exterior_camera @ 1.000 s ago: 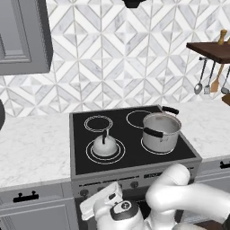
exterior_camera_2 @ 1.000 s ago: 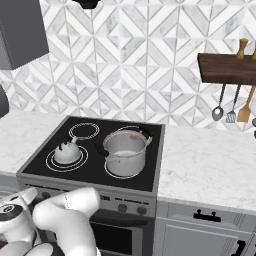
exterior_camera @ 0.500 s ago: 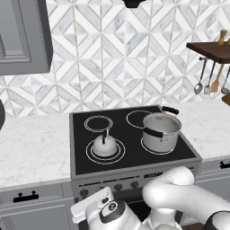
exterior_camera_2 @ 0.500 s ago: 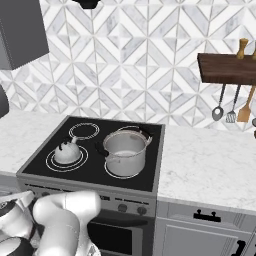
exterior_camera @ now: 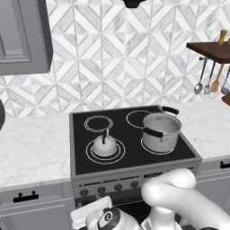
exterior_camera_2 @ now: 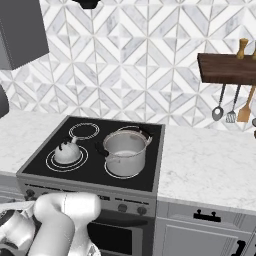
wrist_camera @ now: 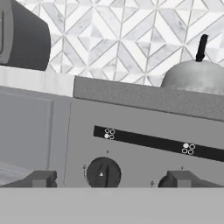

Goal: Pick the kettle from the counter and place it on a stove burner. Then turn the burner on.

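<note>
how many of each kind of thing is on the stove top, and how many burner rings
kettle: 1
pot: 1
burner rings: 4, among them the rear left ring
total: 6

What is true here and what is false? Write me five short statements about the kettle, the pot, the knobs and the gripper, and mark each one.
1. The kettle sits on the front-left stove burner. True.
2. The pot lies on the counter. False: it stands on the stove, on a right-hand burner.
3. The gripper holds the kettle. False: its jaws are open and empty, down in front of the stove.
4. In the hand view a dark knob lies between the fingertips. True.
5. Utensils hang under a wooden shelf. True.
</note>
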Tool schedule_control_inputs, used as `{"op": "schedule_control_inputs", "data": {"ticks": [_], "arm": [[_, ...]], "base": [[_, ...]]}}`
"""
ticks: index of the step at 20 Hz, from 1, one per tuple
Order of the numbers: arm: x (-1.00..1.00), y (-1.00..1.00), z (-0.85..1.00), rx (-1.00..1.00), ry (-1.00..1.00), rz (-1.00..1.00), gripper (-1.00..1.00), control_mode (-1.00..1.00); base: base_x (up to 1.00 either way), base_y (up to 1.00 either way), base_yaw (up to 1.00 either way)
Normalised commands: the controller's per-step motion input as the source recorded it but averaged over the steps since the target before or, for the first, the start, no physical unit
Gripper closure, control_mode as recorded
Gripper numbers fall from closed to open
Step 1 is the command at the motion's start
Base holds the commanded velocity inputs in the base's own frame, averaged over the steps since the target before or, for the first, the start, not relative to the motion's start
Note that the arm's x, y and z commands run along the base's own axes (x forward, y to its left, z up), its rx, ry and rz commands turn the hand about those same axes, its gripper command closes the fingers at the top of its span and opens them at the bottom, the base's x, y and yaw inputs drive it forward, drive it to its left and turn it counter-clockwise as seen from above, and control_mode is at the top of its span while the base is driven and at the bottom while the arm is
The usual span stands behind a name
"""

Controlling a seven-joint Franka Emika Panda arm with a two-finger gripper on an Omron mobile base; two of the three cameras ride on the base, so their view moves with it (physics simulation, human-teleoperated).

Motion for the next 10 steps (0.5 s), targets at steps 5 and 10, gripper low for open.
{"op": "schedule_control_inputs", "data": {"ticks": [5,10], "arm": [[0.20,0.04,-0.21,0.08,-0.05,0.00,-1.00,-1.00],[0.30,0.17,-0.12,0.06,-0.01,0.00,-1.00,-1.00]], "base": [[0.00,0.00,0.00],[0.00,0.00,0.00]]}}
